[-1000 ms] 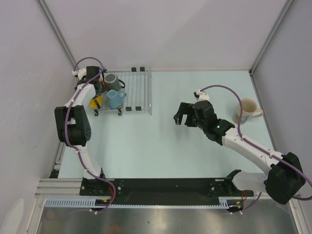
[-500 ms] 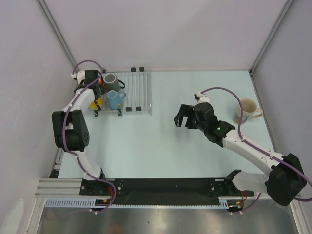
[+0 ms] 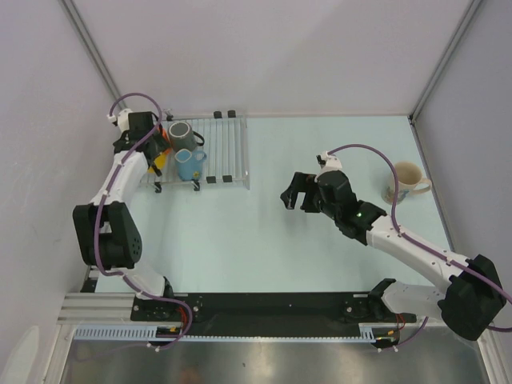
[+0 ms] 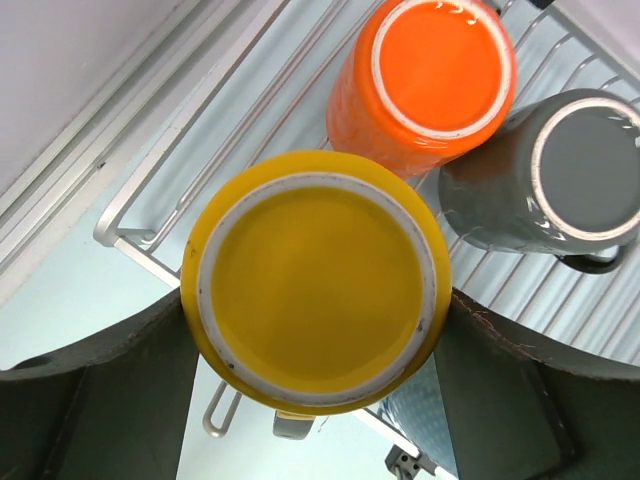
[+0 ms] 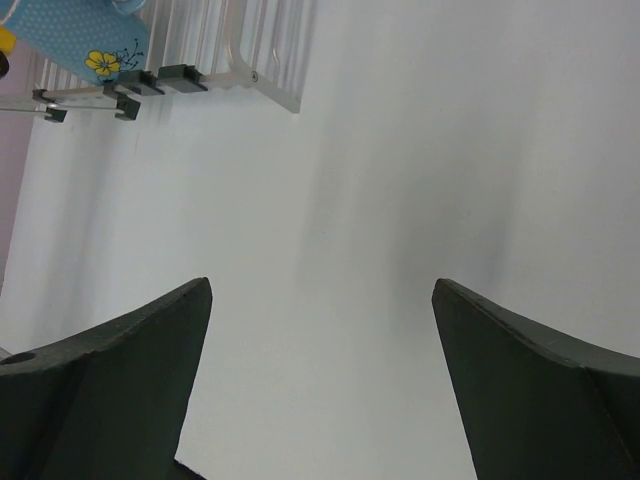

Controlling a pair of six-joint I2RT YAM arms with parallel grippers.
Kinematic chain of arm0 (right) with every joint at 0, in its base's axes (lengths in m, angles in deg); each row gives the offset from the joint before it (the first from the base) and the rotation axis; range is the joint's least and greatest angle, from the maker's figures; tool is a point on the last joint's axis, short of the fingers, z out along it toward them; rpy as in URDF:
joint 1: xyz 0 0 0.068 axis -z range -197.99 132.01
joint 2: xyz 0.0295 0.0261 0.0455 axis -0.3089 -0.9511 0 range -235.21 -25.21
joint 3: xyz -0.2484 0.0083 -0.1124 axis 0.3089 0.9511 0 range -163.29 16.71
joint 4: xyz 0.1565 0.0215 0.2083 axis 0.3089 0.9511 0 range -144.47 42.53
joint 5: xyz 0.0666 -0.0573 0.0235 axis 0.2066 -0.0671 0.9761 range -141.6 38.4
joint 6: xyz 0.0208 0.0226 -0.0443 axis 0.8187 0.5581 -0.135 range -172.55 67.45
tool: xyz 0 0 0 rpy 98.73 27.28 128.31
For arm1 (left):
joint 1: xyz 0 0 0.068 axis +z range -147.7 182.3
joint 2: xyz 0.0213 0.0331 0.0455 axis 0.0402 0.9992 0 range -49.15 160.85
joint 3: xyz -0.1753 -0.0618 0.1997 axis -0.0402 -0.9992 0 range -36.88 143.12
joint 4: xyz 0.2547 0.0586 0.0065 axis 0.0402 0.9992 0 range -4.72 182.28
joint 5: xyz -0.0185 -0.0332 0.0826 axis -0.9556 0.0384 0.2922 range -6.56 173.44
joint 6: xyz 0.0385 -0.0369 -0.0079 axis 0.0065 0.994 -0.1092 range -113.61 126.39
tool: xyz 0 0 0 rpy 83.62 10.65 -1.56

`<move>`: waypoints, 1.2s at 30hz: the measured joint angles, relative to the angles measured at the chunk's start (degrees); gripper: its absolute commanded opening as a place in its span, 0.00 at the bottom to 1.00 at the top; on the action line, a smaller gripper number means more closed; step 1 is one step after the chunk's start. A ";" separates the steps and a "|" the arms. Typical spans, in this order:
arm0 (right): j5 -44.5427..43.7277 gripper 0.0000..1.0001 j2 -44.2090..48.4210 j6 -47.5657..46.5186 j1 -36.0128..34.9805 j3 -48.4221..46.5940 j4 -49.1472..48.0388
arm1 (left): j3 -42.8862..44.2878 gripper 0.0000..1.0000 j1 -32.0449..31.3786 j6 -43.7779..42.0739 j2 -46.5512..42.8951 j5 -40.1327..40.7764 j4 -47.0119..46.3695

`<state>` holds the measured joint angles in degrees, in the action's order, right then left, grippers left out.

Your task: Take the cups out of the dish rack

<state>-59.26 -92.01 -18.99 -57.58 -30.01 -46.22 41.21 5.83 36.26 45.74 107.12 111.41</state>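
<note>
My left gripper (image 3: 152,154) is shut on the yellow mug (image 4: 315,285), its fingers (image 4: 120,380) pressed on both sides, at the left end of the dish rack (image 3: 226,148). The mug is bottom-up and shows only as a yellow sliver in the top view (image 3: 159,163). The orange mug (image 4: 430,70) and dark grey mug (image 4: 570,170) stand bottom-up just behind it. The light blue mug (image 3: 190,163) stands in the rack's front. The cream mug (image 3: 406,181) sits on the table at far right. My right gripper (image 3: 293,192) is open and empty over the table's middle.
The rack's bars (image 4: 230,110) run under the mugs. Its right half (image 3: 228,136) holds no mugs. The right wrist view shows the rack's corner (image 5: 270,60) and the blue flowered mug (image 5: 75,30) far ahead. The left wall (image 3: 48,120) stands close to my left arm.
My left arm has swung its elbow out to the left and the wrist has risen a little, with the yellow mug between the fingers. My right gripper has drifted slightly left.
</note>
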 measured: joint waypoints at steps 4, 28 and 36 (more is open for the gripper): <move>-0.02 0.99 0.50 0.17 -0.04 0.00 0.00 | 0.00 0.00 0.00 -0.15 -2.03 -0.63 0.22; -14.78 0.98 -3.41 1.84 -0.31 -10.99 11.96 | -9.46 0.00 -12.26 4.44 -26.82 -14.34 -0.42; -1.25 0.95 9.14 1.75 5.03 -2.23 2.25 | -21.81 0.00 -15.69 10.43 -31.15 -31.61 -14.03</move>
<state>-60.51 -82.88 -17.24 -52.56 -32.24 -43.96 19.39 -9.86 46.68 14.59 75.52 97.38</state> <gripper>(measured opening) 0.962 0.855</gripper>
